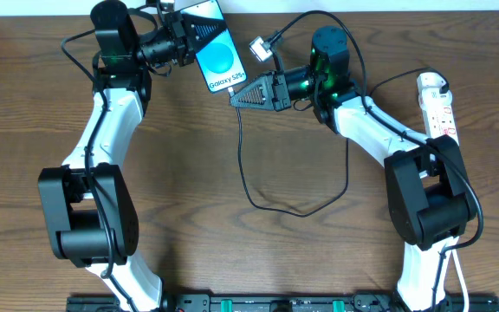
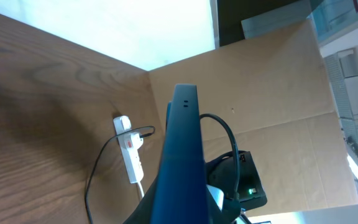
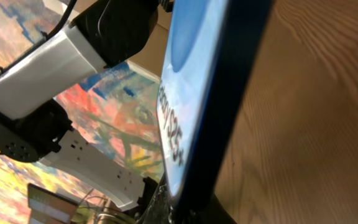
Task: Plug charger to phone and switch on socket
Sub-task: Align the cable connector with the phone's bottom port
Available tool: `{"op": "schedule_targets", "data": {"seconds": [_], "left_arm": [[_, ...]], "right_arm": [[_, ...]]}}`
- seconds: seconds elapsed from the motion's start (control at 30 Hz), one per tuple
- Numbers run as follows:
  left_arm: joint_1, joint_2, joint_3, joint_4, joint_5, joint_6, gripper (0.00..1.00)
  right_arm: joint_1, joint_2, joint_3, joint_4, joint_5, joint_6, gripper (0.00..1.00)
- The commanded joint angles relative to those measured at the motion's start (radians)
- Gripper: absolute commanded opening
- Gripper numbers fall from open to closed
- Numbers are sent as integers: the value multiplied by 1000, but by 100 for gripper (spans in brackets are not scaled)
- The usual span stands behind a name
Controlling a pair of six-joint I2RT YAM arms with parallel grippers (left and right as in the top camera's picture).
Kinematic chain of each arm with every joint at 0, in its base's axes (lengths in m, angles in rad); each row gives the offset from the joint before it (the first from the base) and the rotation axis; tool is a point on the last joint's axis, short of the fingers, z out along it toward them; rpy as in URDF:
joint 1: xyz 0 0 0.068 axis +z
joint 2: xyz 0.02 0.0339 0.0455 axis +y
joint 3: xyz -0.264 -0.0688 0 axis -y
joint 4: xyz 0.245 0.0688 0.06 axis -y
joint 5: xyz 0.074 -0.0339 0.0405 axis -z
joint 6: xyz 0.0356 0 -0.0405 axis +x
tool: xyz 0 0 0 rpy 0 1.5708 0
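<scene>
Left gripper (image 1: 191, 39) clamps the phone (image 1: 217, 54) at far centre, screen up. Right gripper (image 1: 239, 95), closed on the charger (image 1: 241, 152) plug, sits at the phone's near edge. Socket (image 1: 438, 108) lies far right.

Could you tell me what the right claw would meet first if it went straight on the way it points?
Most likely the phone, held by the left claw: the right claw points at its lower end, close ahead. Whether heights match is unclear.
</scene>
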Motion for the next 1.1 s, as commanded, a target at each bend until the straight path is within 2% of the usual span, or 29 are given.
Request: {"op": "schedule_targets", "data": {"seconds": [0.0, 0.37, 0.73, 1.07], "left_arm": [[0, -15, 14, 5, 40, 25, 8], [6, -15, 15, 13, -63, 27, 7], [12, -15, 15, 15, -70, 28, 7], [12, -15, 15, 98, -54, -3, 7]], "right_arm": [[2, 6, 12, 5, 46, 44, 1], [2, 6, 12, 6, 10, 43, 1], [2, 6, 12, 57, -30, 43, 1], [1, 6, 12, 57, -29, 40, 1]]}}
